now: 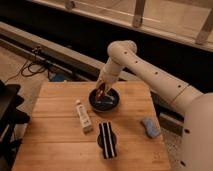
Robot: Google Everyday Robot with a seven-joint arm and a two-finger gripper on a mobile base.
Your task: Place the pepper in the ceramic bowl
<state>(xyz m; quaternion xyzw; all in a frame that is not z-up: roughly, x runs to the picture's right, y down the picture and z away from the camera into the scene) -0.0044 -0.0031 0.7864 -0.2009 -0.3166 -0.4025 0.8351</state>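
Observation:
The black ceramic bowl [104, 100] sits at the back middle of the wooden table [55, 140]. My gripper [102, 91] hangs over the bowl's left inner side, right at its rim. A small dark red pepper [101, 93] shows at the gripper's tip, just above the bowl's inside. The white arm reaches in from the right.
A white tube with a label [83, 116] lies left of the bowl. A dark round thing with a black-and-white striped piece [107, 139] sits at the front middle. A pale blue object [149, 126] lies at the right edge. A black chair [9, 115] stands at the left.

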